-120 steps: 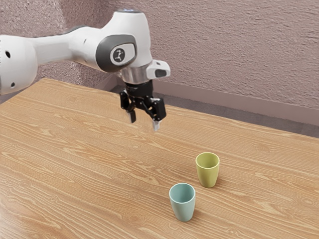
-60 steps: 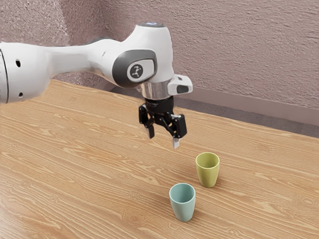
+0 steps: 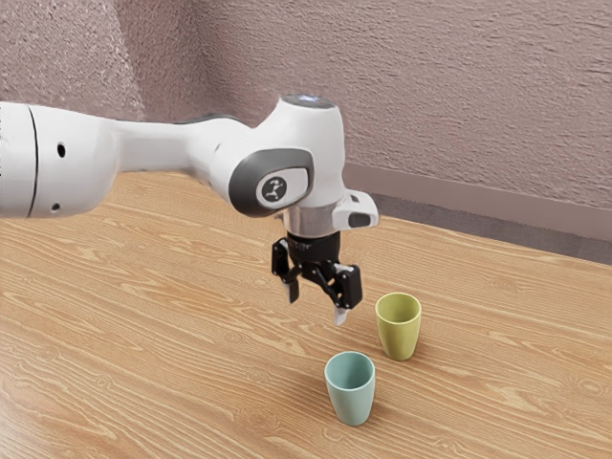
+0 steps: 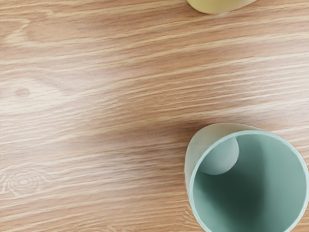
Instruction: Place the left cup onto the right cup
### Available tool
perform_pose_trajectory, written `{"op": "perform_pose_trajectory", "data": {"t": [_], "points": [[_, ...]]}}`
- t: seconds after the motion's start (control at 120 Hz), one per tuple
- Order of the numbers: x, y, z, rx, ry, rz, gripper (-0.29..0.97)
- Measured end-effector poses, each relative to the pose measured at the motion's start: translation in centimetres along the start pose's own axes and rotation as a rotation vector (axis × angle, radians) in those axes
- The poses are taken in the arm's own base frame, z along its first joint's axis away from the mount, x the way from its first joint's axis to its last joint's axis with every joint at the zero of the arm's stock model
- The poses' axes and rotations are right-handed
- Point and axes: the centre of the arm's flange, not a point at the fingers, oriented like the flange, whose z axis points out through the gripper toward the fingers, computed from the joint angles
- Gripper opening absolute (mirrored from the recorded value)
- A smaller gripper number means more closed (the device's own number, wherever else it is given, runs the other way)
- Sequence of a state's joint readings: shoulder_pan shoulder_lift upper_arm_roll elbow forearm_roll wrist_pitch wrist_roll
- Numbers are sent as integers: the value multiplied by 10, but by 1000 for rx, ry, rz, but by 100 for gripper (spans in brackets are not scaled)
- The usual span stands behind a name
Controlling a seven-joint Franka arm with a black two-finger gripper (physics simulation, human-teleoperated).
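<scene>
A pale teal cup (image 3: 350, 386) stands upright on the wooden table (image 3: 143, 316), nearest the camera in the exterior view. Just behind it and toward the exterior view's right stands an olive-yellow cup (image 3: 398, 325), also upright. My gripper (image 3: 316, 306) hangs open above the table, left of the yellow cup and above and behind the teal one, holding nothing. The wrist view looks down into the teal cup (image 4: 248, 183), with the base of the yellow cup (image 4: 217, 5) at the frame's edge.
The table's wood surface stretches wide around the two cups. A textured wall (image 3: 459, 86) with a baseboard runs behind the table's far edge.
My arm has swung toward the exterior view's right and come down, bringing the open gripper from well behind the cups to just above and beside them. The cups have not moved.
</scene>
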State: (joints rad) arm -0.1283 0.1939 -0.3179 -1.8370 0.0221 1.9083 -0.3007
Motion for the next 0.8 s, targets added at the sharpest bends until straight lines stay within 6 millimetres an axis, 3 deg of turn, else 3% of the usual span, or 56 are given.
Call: {"op": "perform_pose_trajectory", "data": {"t": [0.458,0.8], "points": [[-11,22,23,-9,-5,12,68],[-15,19,42,-7,-18,0,68]]}}
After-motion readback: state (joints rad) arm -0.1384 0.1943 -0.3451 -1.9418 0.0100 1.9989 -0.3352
